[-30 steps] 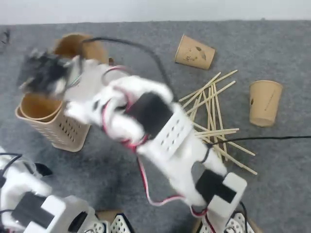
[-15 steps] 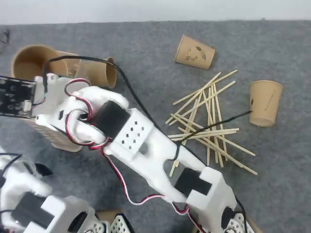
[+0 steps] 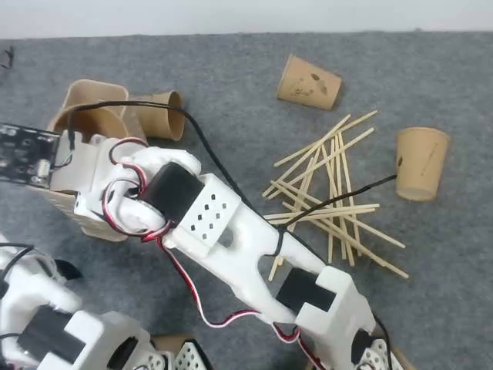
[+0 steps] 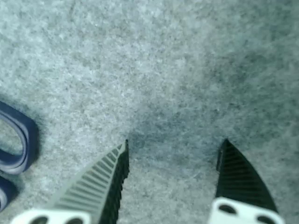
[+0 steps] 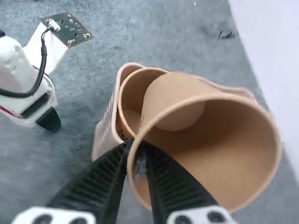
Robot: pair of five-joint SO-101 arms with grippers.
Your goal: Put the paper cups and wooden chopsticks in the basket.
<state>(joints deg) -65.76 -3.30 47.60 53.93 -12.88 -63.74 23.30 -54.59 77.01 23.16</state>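
Observation:
My right gripper [image 5: 137, 149] is shut on the rim of a paper cup [image 5: 201, 140], held just over the beige basket [image 5: 108, 116]. A second cup [image 5: 128, 119] sits inside the basket. From above, the right arm [image 3: 231, 231] stretches across to the basket [image 3: 77, 92] at the left, with a cup [image 3: 158, 116] at its right side. Two more cups [image 3: 308, 81] [image 3: 420, 162] lie on the carpet, and loose wooden chopsticks [image 3: 331, 193] are scattered between them. My left gripper [image 4: 174, 144] hangs open above bare carpet.
The left arm [image 3: 46, 324] is folded at the near left corner. A dark blue looped object [image 4: 18, 140] lies on the carpet beside the left gripper. Black cables [image 3: 347, 196] cross the chopstick pile. Grey carpet covers the table.
The right arm has lowered the cup over the basket and is still moving slowly. The basket's rim now shows beside the arm's end. Chopsticks and the two far cups stayed put.

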